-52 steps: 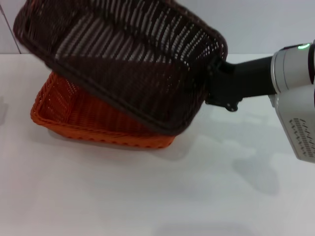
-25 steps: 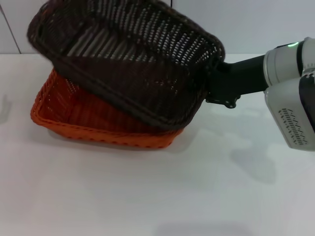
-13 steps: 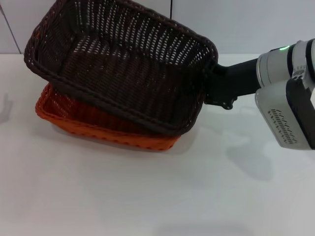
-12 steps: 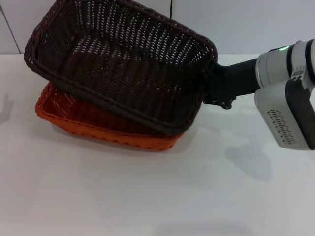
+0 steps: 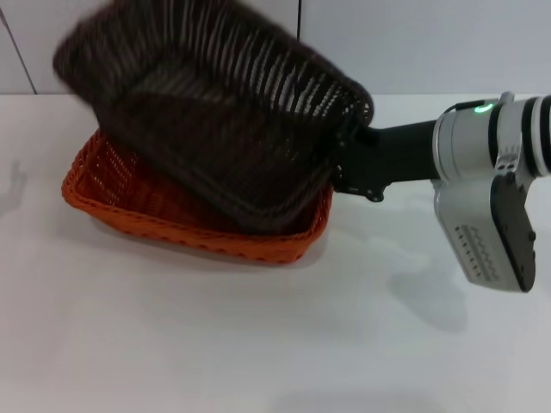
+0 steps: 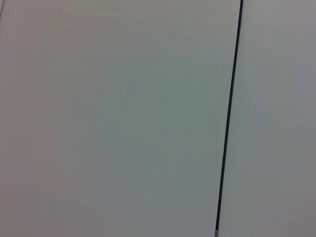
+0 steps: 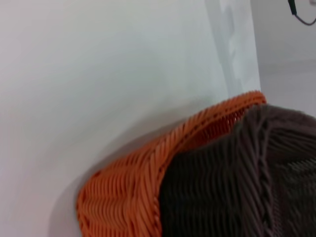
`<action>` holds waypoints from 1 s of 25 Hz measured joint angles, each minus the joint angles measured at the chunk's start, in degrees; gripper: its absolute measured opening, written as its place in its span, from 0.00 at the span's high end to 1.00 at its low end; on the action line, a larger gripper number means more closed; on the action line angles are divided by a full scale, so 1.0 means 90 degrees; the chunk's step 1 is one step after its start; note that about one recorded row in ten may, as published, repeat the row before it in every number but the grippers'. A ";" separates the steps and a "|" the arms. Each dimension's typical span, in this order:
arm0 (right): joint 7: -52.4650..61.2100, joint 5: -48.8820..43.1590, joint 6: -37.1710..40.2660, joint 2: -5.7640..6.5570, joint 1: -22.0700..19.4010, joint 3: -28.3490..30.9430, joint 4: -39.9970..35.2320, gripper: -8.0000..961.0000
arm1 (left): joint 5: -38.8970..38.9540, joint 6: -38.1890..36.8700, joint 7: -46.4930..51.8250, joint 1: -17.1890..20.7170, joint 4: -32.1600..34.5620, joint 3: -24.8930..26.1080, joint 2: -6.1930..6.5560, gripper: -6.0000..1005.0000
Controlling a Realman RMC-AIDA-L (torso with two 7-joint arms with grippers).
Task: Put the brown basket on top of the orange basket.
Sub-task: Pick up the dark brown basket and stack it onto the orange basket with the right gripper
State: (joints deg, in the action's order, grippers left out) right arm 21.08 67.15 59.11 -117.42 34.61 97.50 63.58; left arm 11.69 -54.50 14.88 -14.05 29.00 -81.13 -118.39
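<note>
Bare white table [image 5: 258, 344] nearest, with the orange basket [image 5: 129, 206] resting flat on it further back and a pale panelled wall [image 5: 430, 43] with a dark seam behind. Brown basket [image 5: 215, 120] tilted, its low corner dipping inside the orange one and its far left end raised, blurred and cut off at the top edge. Right gripper [image 5: 349, 155] at the brown basket's right rim, seemingly clamped on it, fingers hidden by wicker; left gripper out of sight.

No readable text, label, brand, number or sign shows in any view
</note>
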 joint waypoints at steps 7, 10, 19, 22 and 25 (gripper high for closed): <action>-0.0062 0.0093 -0.0420 0.0013 -0.0075 -0.0288 -0.0087 0.68 | 0.0000 0.0028 0.0003 -0.0005 0.0000 -0.0041 0.0000 0.20; -0.0064 0.0067 -0.0517 0.0024 -0.0103 -0.0411 -0.0082 0.67 | 0.0000 0.0056 0.0003 0.0010 0.0000 -0.0046 0.0000 0.20; -0.0011 0.0069 -0.1480 0.0057 -0.0305 -0.1018 -0.0075 0.64 | 0.0000 0.0214 0.0014 0.0021 0.0001 -0.0061 0.0000 0.20; 0.0010 0.0179 -0.1748 0.0084 -0.0429 -0.1238 -0.0025 0.58 | 0.0000 0.0262 0.0016 0.0013 0.0001 -0.0071 0.0000 0.20; 0.0023 0.0224 -0.1866 0.0093 -0.0631 -0.1362 0.0171 0.55 | -0.0001 0.0266 0.0016 0.0010 0.0001 -0.0073 0.0000 0.20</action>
State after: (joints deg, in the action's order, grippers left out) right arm 21.29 69.17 42.31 -116.58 28.94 85.24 65.11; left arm 11.68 -52.11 15.03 -13.96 29.00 -81.78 -118.38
